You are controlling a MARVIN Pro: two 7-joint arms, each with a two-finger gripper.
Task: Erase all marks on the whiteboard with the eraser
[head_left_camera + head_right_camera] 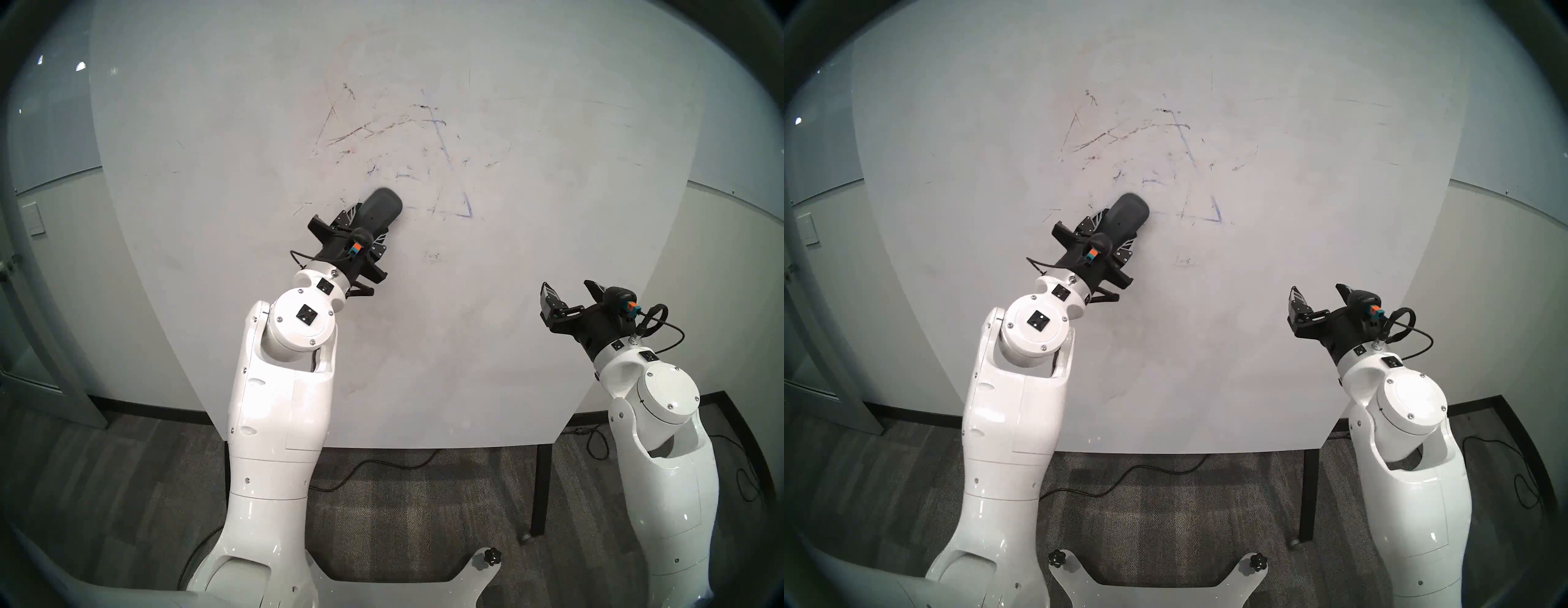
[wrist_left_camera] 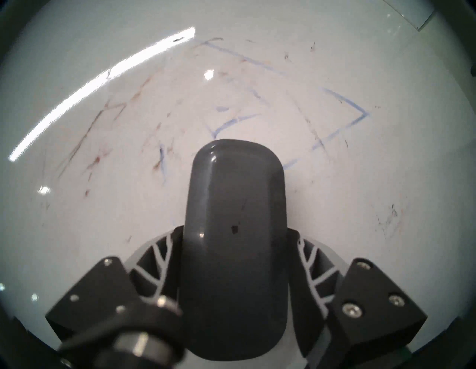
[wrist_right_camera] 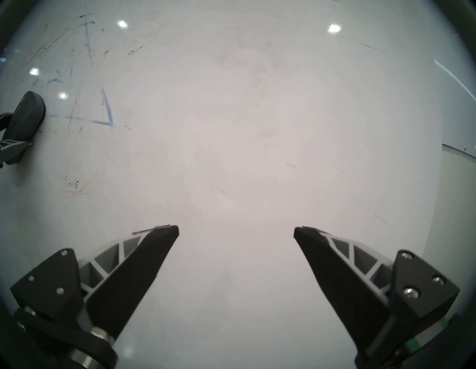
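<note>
Left gripper (image 1: 368, 220) clamped on the eraser (image 1: 379, 209), jaws pinching the dark grey pad's long sides near its rear half, one at 9 o'clock and one at 3 o'clock in the left wrist view, ribbed fingers (image 2: 154, 260) bowed against it. Pad's rounded nose projecting past the fingertips toward 12 o'clock in that view, tiny dark dot on its upper face roughly level with the fingertips. In the head view, pad set against the whiteboard (image 1: 488, 318) at about 1 o'clock from the left wrist, nose just beside the broken blue baseline of the marks (image 1: 441, 140). Remaining blue triangle corner at 3 o'clock from the eraser; smeared dark and reddish-brown streaks at 12 o'clock above it; a small scribble at 4 o'clock below. Actual contact of the pad's underside with the board not discernible. Right gripper (image 3: 236, 232) well apart at 4 o'clock from the eraser, jaws spread wide with nothing between them, facing bare board.
</note>
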